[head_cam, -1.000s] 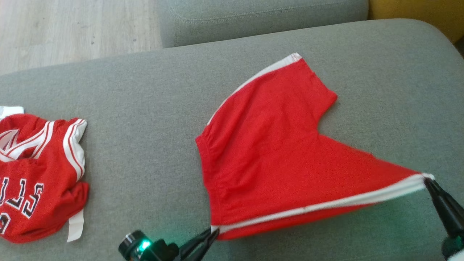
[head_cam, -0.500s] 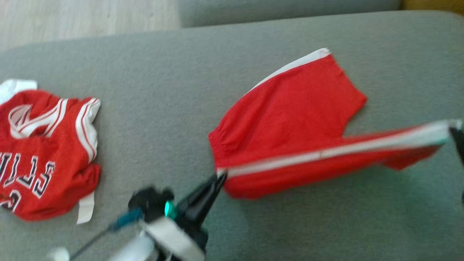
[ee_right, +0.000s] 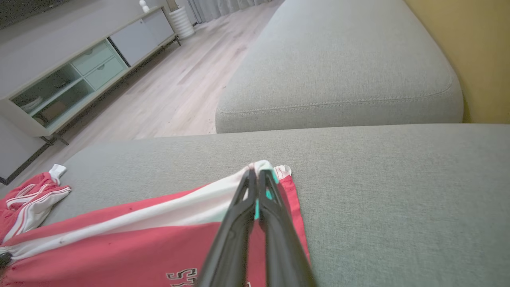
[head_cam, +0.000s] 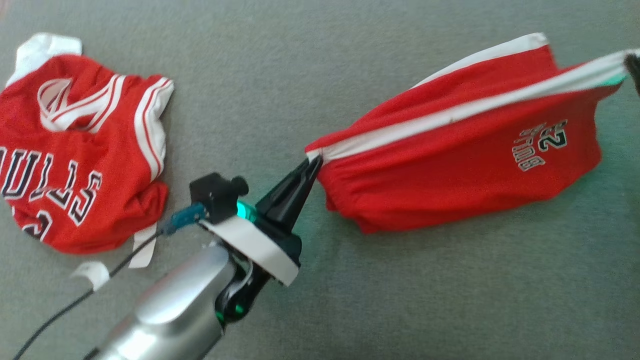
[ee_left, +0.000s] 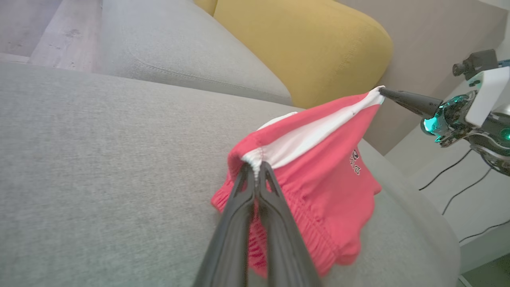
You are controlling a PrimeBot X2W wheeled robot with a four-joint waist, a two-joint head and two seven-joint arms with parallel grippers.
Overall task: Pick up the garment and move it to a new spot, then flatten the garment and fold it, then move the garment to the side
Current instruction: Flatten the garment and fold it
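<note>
The garment is a pair of red shorts point(head_cam: 460, 160) with a white side stripe and a small printed logo. It hangs stretched between my two grippers above the grey sofa seat point(head_cam: 300, 60), its lower part resting on the cushion. My left gripper point(head_cam: 314, 162) is shut on the waistband end of the stripe, seen close in the left wrist view point(ee_left: 255, 169). My right gripper point(head_cam: 632, 62) is shut on the hem end of the stripe, at the right edge of the head view and close in the right wrist view point(ee_right: 255, 173). The stripe runs taut between them.
A crumpled red and white jersey point(head_cam: 75, 150) lies on the seat to the left. A yellow cushion point(ee_left: 303, 44) and a second grey cushion point(ee_right: 338, 79) stand beyond the seat. Wooden floor and a low cabinet point(ee_right: 79, 75) lie past the sofa's edge.
Both grippers have carried the striped edge up and away over the rest of the shorts, turning the logo side into view. The head camera has tilted down, shifting the whole picture.
</note>
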